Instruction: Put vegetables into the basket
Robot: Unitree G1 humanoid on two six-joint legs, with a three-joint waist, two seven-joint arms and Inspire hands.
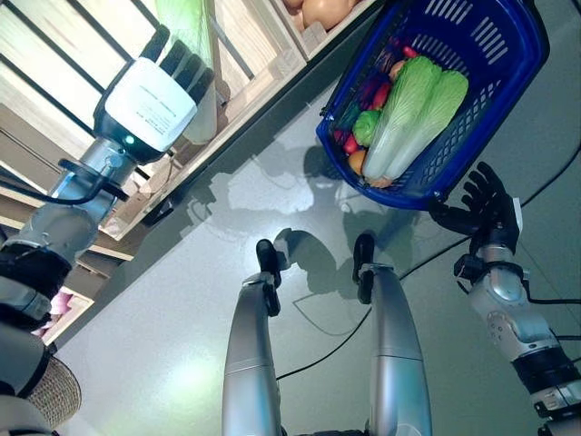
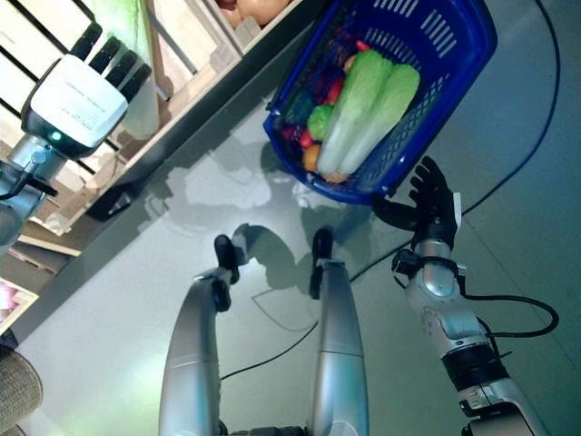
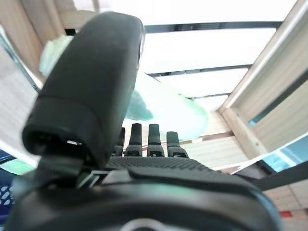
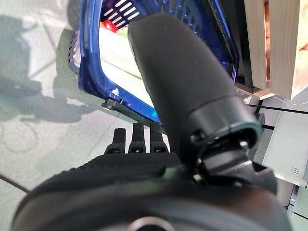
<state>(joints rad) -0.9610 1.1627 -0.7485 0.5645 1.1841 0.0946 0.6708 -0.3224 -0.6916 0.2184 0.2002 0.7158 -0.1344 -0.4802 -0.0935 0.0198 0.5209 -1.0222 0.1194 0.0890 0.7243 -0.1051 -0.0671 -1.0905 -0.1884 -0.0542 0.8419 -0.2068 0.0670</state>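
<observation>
A blue plastic basket (image 1: pixel 481 127) stands on the grey floor by the shelf. It holds two long pale-green cabbages (image 1: pixel 413 113), a green pepper (image 1: pixel 366 125) and small red and orange vegetables. My right hand (image 1: pixel 486 204) is open at the basket's near rim (image 4: pixel 89 57), with its fingers straight and holding nothing. My left hand (image 1: pixel 150 100) reaches into a wooden shelf crate. Its straight fingers (image 3: pixel 149 139) point at a leafy green vegetable (image 3: pixel 163 103) lying there, and whether they touch it is unclear.
The slatted wooden shelf (image 1: pixel 254 54) runs along the left and top. Round orange-brown produce (image 1: pixel 318 11) sits in a crate above the basket. A woven straw basket (image 1: pixel 54 391) shows at the lower left corner.
</observation>
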